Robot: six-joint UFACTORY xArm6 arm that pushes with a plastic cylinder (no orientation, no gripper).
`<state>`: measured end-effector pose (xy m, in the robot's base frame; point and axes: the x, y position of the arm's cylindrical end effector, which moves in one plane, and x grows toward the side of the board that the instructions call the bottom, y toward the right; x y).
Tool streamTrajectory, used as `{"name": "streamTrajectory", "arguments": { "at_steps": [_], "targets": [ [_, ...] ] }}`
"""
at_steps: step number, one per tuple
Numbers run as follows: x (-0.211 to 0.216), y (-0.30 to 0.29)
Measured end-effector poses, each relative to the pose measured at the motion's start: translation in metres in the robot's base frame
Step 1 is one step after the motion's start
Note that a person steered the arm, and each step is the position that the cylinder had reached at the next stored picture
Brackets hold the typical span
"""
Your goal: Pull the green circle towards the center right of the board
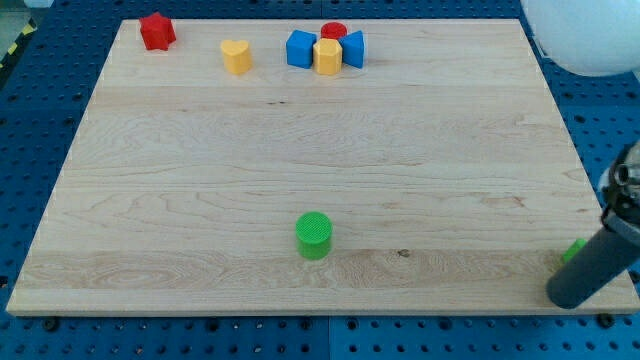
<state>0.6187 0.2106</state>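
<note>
Now my tip (562,296) sits far right of the green circle (314,235).

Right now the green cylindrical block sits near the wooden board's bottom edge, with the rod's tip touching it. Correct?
Not quite. The green cylindrical block is near the wooden board's bottom edge, but my tip is apart from it, far off at the camera view's bottom right.

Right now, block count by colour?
Red: 2, the red star and red cylinder
Yellow: 2, and
Blue: 2, and
Green: 2, the green circle and a green block partly hidden by my tip
Total: 8
</note>
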Motion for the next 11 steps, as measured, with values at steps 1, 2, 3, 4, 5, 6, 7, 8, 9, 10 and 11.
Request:
{"name": "streamTrajectory", "arguments": {
  "at_steps": [1, 2, 3, 4, 5, 6, 7, 8, 9, 10, 11],
  "targets": [
    [0.0, -0.058],
    [0.0, -0.145],
    [-0.004, -0.214],
    [-0.027, -0.261],
    [-0.049, -0.259],
    [-0.047, -0.253],
    [-0.046, -0.234],
    [-0.049, -0.223],
    [-0.063, -0.223],
    [-0.069, -0.218],
    [-0.069, -0.193]
  ]
}}
